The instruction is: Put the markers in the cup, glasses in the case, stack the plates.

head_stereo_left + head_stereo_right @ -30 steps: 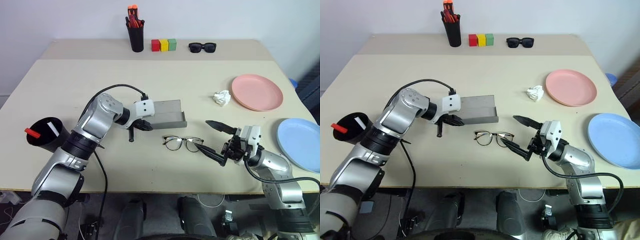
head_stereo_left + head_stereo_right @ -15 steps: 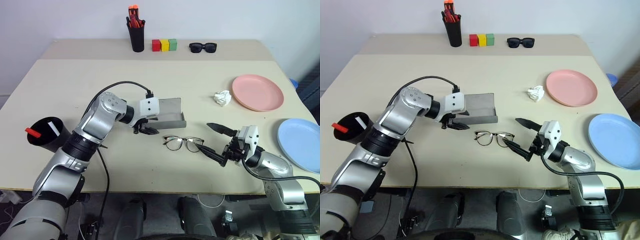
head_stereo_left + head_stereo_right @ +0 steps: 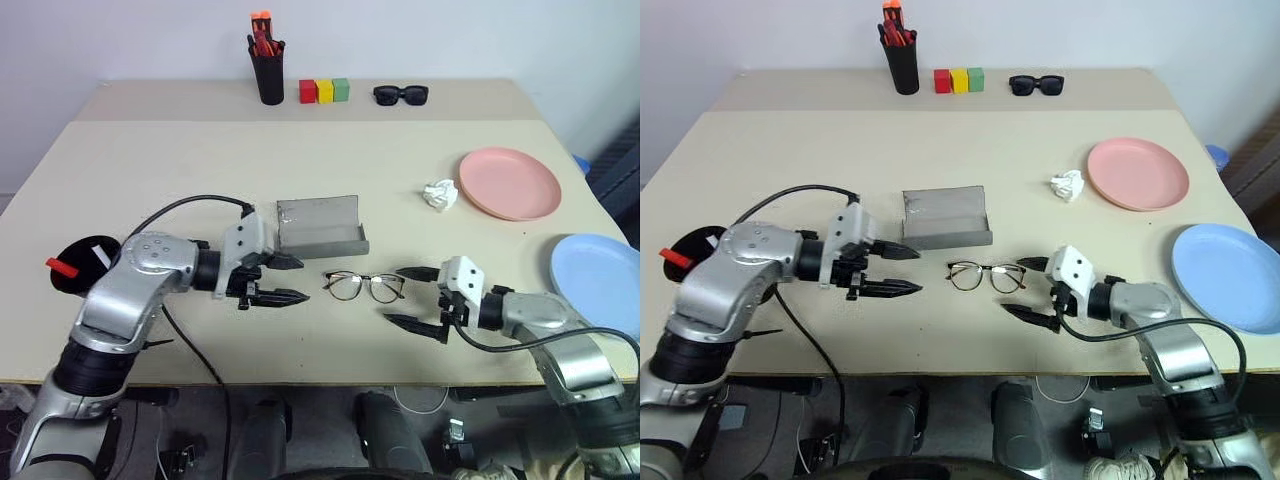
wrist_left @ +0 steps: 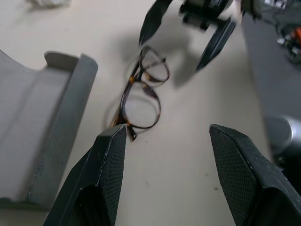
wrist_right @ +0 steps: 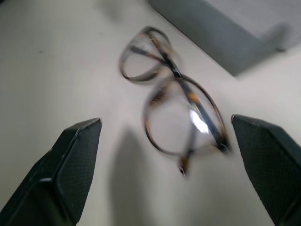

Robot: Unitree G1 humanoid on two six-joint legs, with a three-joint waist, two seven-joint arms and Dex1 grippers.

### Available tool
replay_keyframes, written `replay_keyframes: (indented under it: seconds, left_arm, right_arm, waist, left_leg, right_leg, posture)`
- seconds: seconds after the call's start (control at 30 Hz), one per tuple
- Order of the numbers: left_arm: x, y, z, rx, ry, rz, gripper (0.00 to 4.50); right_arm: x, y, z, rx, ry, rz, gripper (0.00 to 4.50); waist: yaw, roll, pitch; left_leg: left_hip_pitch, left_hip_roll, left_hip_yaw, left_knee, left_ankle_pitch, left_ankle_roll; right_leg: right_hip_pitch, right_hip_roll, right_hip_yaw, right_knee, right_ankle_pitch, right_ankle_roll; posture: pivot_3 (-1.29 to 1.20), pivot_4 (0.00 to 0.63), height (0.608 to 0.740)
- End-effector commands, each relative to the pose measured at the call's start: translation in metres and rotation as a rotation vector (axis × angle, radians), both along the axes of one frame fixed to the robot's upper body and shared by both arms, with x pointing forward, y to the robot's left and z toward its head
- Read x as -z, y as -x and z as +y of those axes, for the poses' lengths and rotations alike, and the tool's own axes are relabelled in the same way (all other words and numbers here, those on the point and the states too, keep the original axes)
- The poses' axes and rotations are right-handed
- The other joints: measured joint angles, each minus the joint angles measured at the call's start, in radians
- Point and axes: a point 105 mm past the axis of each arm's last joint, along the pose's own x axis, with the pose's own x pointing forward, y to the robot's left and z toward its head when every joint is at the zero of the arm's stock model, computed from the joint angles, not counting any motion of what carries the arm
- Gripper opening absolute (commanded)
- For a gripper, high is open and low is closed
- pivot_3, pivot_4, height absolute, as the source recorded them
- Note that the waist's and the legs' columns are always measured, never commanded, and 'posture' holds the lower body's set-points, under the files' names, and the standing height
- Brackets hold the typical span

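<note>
Black fingers of the right claw [image 3: 415, 299] stand spread wide and empty, just beside the right end of the glasses [image 3: 364, 286], one tip beyond the frame and one nearer the worktop's front edge. The left claw [image 3: 290, 279] is open too, holding nothing, its tips pointing toward the left lens from the other side. Between the two claws the glasses lie flat on the beige worktop [image 3: 300, 170], temples folded, touching neither claw.

Just behind them sits the grey case [image 3: 320, 227], lid up and its inside bare. Off at the left edge stands the black cup [image 3: 80, 270], with a red-ended marker [image 3: 61, 266] and a white marker [image 3: 100, 255] sticking out of it.

To the right, the pink plate [image 3: 510, 182] and the blue plate [image 3: 598, 275] lie apart, unstacked, a crumpled white paper ball [image 3: 438, 194] near the pink one. Along the far side are a pen holder [image 3: 268, 72], three coloured blocks [image 3: 324, 91] and dark sunglasses [image 3: 401, 95].
</note>
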Motion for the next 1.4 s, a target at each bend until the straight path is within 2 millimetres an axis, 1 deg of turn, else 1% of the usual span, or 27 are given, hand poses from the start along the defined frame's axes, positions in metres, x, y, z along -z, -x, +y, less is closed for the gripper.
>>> replay_keyframes:
  seconds: [0.03,0.1,0.2,0.4,0.67,0.73,0.8,0.9,1.2,1.4]
  left_arm:
    - [-0.011,0.018,0.009,0.049,-0.002,-0.024,2.83]
    - [-0.009,0.025,0.015,0.065,-0.030,-0.039,2.83]
    - [-0.005,0.033,0.018,0.065,-0.040,-0.039,2.83]
    - [-0.003,0.037,0.017,0.031,-0.030,-0.050,2.83]
    - [0.001,0.045,0.022,0.007,-0.036,-0.047,2.83]
    - [0.003,0.045,0.025,-0.007,-0.040,-0.043,2.83]
    - [0.004,0.045,0.026,-0.015,-0.040,-0.041,2.83]
    - [0.006,0.046,0.026,-0.019,-0.038,-0.038,2.83]
    - [0.005,0.044,0.026,-0.027,-0.036,-0.043,2.83]
    - [0.005,0.044,0.026,-0.031,-0.032,-0.042,2.83]
  right_arm:
    - [-0.007,-0.011,0.004,-0.043,0.045,0.001,4.50]
    - [-0.008,-0.018,0.009,-0.063,0.058,0.002,4.50]
    - [-0.007,-0.028,0.013,-0.090,0.085,-0.004,4.50]
    - [0.001,-0.034,0.016,-0.144,0.146,0.017,4.50]
    - [-0.001,-0.039,0.018,-0.173,0.183,0.051,4.50]
    - [-0.005,-0.038,0.023,-0.191,0.165,0.068,4.50]
    - [-0.012,-0.033,0.029,-0.231,0.135,0.092,4.50]
    - [-0.015,-0.027,0.032,-0.269,0.124,0.108,4.50]
    - [-0.010,-0.023,0.035,-0.280,0.127,0.133,4.50]
    - [-0.003,-0.021,0.039,-0.284,0.125,0.154,4.50]
  waist:
    - [-0.003,0.000,0.000]
    - [-0.004,0.000,0.000]
    - [-0.002,0.000,0.000]
    - [0.000,0.000,0.000]
    - [-0.005,0.001,0.000]
    - [-0.003,0.001,0.000]
    - [-0.004,0.001,0.000]
    - [-0.003,0.001,0.000]
    - [-0.004,0.001,0.000]
    - [-0.004,0.001,0.000]
  left_leg:
    - [0.000,0.000,0.000,-0.001,0.000,0.000]
    - [0.000,0.000,0.000,-0.001,0.000,0.000]
    - [0.000,0.000,0.000,-0.002,0.000,0.000]
    - [0.000,0.000,0.000,-0.001,0.000,0.000]
    - [0.000,0.001,0.000,-0.003,0.000,0.000]
    - [0.000,0.000,0.000,-0.002,0.000,0.000]
    - [0.000,0.000,0.000,-0.002,0.000,0.000]
    - [0.000,0.000,0.000,-0.002,0.000,0.000]
    - [0.000,0.000,0.000,-0.002,0.000,0.000]
    - [0.000,0.000,0.000,-0.002,0.000,0.000]
  right_leg:
    - [0.000,0.000,0.000,0.000,0.000,0.000]
    - [-0.001,0.000,0.000,0.000,0.000,0.000]
    - [-0.001,0.000,0.000,0.000,0.000,0.000]
    - [-0.001,0.000,0.000,0.000,0.000,0.000]
    - [-0.002,0.000,0.000,0.000,0.000,0.000]
    - [-0.002,0.000,0.000,0.000,0.000,0.000]
    - [-0.002,0.000,0.000,0.000,0.000,0.000]
    - [-0.002,0.000,0.000,0.000,0.000,0.000]
    - [-0.002,0.000,0.000,0.000,0.000,0.000]
    - [-0.002,0.000,0.000,0.000,0.000,0.000]
  posture:
    - [0.00,0.150,0.740]
    - [0.00,0.150,0.740]
    - [0.00,0.150,0.740]
    - [0.00,0.150,0.740]
    - [0.00,0.150,0.740]
    - [0.00,0.150,0.740]
    - [0.00,0.150,0.740]
    - [0.00,0.150,0.740]
    - [0.00,0.150,0.740]
    - [0.00,0.150,0.740]
